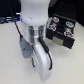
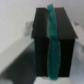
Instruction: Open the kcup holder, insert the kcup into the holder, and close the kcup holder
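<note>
The black kcup holder (image 1: 61, 31) stands at the exterior view's right, with several pale-lidded pods on top of it or in an open drawer; I cannot tell which. The white arm (image 1: 36, 25) fills the middle of that view, and its lower end (image 1: 43, 61) hangs over the table in front of the holder. No fingers show. In the wrist view a black box (image 2: 62, 32) fills the middle of the frame, blurred, with a teal-green strip (image 2: 53, 45) running down it. I cannot tell what the strip is. The green-topped kcup is not in view.
A grey-blue part (image 1: 25, 48) sits beside the arm on the exterior view's left. The pale table top (image 1: 10, 62) runs under the arm. Dark clutter (image 1: 10, 17) lies along the back edge.
</note>
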{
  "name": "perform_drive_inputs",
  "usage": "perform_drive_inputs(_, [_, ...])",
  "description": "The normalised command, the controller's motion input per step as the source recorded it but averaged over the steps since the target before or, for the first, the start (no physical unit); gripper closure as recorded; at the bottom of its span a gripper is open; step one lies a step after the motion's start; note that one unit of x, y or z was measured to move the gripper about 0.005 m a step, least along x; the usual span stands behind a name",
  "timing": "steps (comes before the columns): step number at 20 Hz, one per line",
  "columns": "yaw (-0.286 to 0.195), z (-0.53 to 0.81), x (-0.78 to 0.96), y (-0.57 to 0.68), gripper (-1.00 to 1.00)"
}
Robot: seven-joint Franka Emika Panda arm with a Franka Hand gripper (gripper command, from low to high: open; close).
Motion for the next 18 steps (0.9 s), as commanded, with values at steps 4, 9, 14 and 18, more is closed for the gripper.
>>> perform_drive_inputs(4, [-0.060, 0.09, 0.04, -0.13, -1.00])
perform_drive_inputs(9, [-0.014, 0.04, 0.07, -0.06, -1.00])
perform_drive_inputs(14, [0.000, 0.26, 0.04, 0.16, -1.00])
perform_drive_inputs(18, [0.000, 0.33, 0.00, 0.10, -1.00])
